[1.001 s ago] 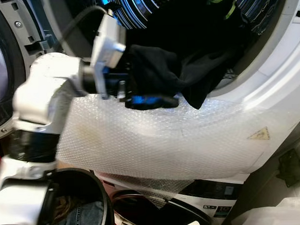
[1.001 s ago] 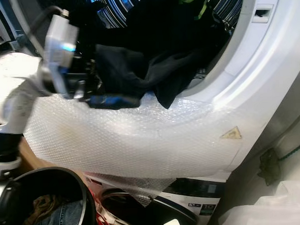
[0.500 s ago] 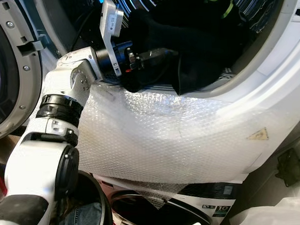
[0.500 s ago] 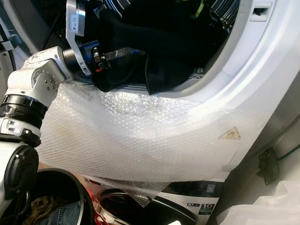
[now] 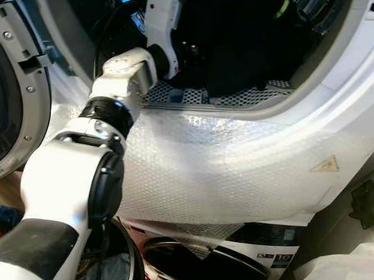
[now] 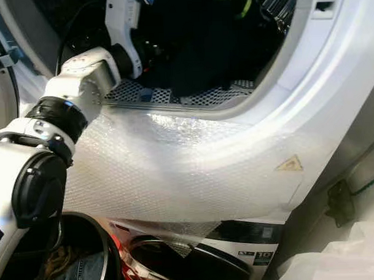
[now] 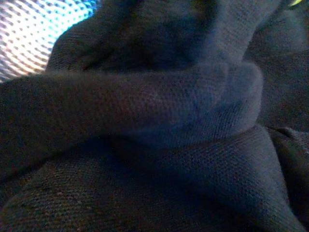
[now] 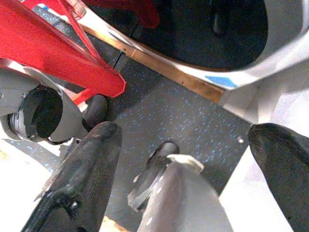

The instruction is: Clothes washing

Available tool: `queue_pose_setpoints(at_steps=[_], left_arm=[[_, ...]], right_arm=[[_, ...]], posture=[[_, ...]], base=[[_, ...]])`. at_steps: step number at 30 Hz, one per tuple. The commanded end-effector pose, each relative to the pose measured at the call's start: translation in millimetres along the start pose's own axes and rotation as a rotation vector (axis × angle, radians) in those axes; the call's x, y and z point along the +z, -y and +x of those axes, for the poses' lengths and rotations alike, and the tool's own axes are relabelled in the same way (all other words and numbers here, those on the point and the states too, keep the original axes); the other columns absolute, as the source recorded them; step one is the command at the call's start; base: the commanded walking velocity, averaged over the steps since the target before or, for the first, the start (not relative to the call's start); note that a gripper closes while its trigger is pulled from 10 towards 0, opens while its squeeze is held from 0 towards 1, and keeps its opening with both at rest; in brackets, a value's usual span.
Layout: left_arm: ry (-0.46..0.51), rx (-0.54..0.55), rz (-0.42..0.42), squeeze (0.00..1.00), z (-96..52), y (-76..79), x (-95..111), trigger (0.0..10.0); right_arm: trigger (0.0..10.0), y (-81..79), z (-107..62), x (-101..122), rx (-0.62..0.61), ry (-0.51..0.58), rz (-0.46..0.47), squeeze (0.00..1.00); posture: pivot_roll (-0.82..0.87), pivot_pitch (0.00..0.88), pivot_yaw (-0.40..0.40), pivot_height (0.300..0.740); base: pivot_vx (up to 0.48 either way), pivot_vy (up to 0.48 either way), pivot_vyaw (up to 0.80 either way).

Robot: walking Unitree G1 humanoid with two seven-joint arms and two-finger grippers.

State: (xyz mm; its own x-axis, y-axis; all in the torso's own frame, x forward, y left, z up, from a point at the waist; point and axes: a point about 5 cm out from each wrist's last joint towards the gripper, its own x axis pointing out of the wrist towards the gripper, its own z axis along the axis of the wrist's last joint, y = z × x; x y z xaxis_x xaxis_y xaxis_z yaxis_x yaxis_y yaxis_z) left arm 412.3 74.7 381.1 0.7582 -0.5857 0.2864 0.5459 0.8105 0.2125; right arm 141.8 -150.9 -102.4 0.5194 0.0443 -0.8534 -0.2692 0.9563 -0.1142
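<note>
Fabric, dark and knitted (image 7: 159, 111), lies heaped inside the washing machine's perforated steel drum (image 5: 234, 96). My left gripper (image 5: 190, 54) reaches into it; I cannot tell its grip. My right gripper (image 8: 188, 159) hangs spread wide, empty.

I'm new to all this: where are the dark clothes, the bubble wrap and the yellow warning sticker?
dark clothes (image 5: 245, 46), left eye view, middle of the pile
bubble wrap (image 5: 225, 175), left eye view, its centre
yellow warning sticker (image 6: 288, 164), right eye view, triangle's middle

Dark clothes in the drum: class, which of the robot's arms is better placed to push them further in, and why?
The left. Its arm reaches through the washer opening to the dark clothes, and its wrist view is pressed against that fabric. The right pincer hangs open, low over the speckled floor.
</note>
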Motion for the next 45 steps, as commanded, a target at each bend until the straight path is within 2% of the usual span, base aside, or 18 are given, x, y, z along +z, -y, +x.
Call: queue_pose_setpoints(at_steps=[1, 2, 3, 6, 7, 9, 13, 14, 16, 18, 24, 28, 32, 34, 35, 36, 39, 45], left_arm=[[-0.054, 0.132, 0.101, 0.00, 0.2, -6.7, -1, 10.0], [-0.076, 0.250, 0.163, 0.00, -2.9, -15.8, -1, 10.0], [-0.080, 0.326, 0.164, 0.00, -6.1, -23.0, -1, 10.0], [-0.080, 0.472, 0.147, 0.00, -14.5, -38.5, -1, 10.0], [-0.080, 0.472, 0.147, 0.00, -14.5, -38.5, -1, 10.0], [-0.081, 0.582, 0.120, 0.00, -25.0, -53.3, -5, 10.0], [-0.094, 0.529, 0.106, 0.00, -23.1, -48.7, -11, 10.0], [-0.100, 0.414, 0.104, 0.00, -18.0, -38.4, -15, 10.0], [-0.097, 0.333, 0.088, 0.00, -14.9, -31.2, -17, 10.0], [-0.083, 0.252, 0.024, 0.00, -13.0, -25.5, -19, 10.0], [-0.066, 0.176, -0.035, 0.00, -15.0, -27.1, -16, 10.0], [-0.050, 0.117, -0.020, 0.00, -17.1, -30.3, -9, 10.0], [-0.012, -0.006, 0.027, 0.00, -19.5, -31.9, 6, 10.0], [0.007, 0.006, 0.097, 0.00, -20.8, -35.9, 17, 10.0], [0.013, 0.045, 0.161, 0.00, -21.5, -39.0, 22, 10.0], [0.028, 0.080, 0.183, 0.00, -21.7, -41.6, 29, 10.0], [0.063, 0.134, 0.169, 0.00, -21.9, -44.2, 39, 10.0], [0.073, 0.169, 0.184, 0.00, -21.5, -40.2, 37, 10.0]], right_arm=[[10.0, -3.7, -1.1, -3, 0.000, 0.001, 0.018, 0.00], [10.0, -3.9, -1.7, -6, -0.004, -0.002, 0.024, 0.00], [10.0, -4.1, -1.9, -7, -0.007, -0.003, 0.027, 0.00], [10.0, -4.1, -2.2, -7, -0.012, 0.000, 0.031, 0.00], [10.0, -4.1, -2.2, -7, -0.012, 0.000, 0.031, 0.00], [10.0, -3.4, -2.2, -6, -0.017, 0.007, 0.036, 0.00], [10.0, -3.2, -1.8, -5, -0.018, 0.009, 0.034, 0.00], [10.0, -2.6, -1.4, -3, -0.019, 0.010, 0.032, 0.00], [10.0, -2.6, -1.0, -2, -0.019, 0.011, 0.030, 0.00], [10.0, -2.9, 0.1, 2, -0.016, 0.016, 0.027, 0.00], [10.0, -6.1, 2.2, 11, -0.005, 0.030, 0.020, 0.00], [10.0, -8.4, 3.0, 15, -0.002, 0.038, 0.024, 0.00], [10.0, -13.4, 3.2, 16, 0.009, 0.034, 0.022, 0.00], [10.0, -15.3, 3.0, 15, 0.009, 0.029, 0.028, 0.00], [10.0, -16.1, 3.0, 15, 0.011, 0.028, 0.028, 0.00], [10.0, -17.5, 3.1, 15, 0.016, 0.028, 0.025, 0.00], [10.0, -19.9, 3.7, 18, 0.025, 0.030, 0.019, 0.00], [10.0, -23.3, 5.2, 27, 0.038, 0.044, 0.005, 0.00]], posture=[[-0.13, 0.005, 0.135, 0.740], [-0.14, 0.012, 0.140, 0.740], [-0.14, 0.014, 0.141, 0.740], [-0.16, 0.027, 0.143, 0.740], [-0.16, 0.027, 0.143, 0.740], [-0.16, 0.038, 0.140, 0.740], [-0.14, 0.041, 0.136, 0.740], [-0.13, 0.043, 0.134, 0.740], [-0.12, 0.039, 0.132, 0.740], [-0.10, 0.031, 0.128, 0.740], [-0.07, 0.011, 0.129, 0.740], [-0.05, 0.005, 0.135, 0.740], [-0.02, 0.000, 0.143, 0.740], [0.00, 0.000, 0.148, 0.740], [0.01, 0.000, 0.150, 0.740], [0.02, 0.000, 0.151, 0.740], [0.06, 0.000, 0.154, 0.740], [0.10, 0.000, 0.157, 0.740]], base=[[0.000, 0.000, 0.00], [0.000, 0.000, 0.00], [0.000, 0.000, 0.00], [0.000, 0.000, 0.00], [0.000, 0.000, 0.00], [0.000, 0.000, 0.00], [0.000, 0.000, 0.00], [0.000, 0.000, 0.00], [0.000, 0.000, 0.00], [0.000, 0.000, 0.00], [0.000, 0.000, 0.00], [0.000, 0.000, 0.00], [0.000, 0.000, 0.00], [0.000, 0.000, 0.00], [0.000, 0.000, 0.00], [0.000, 0.000, 0.00], [0.000, 0.000, 0.00], [0.000, 0.000, 0.00]])
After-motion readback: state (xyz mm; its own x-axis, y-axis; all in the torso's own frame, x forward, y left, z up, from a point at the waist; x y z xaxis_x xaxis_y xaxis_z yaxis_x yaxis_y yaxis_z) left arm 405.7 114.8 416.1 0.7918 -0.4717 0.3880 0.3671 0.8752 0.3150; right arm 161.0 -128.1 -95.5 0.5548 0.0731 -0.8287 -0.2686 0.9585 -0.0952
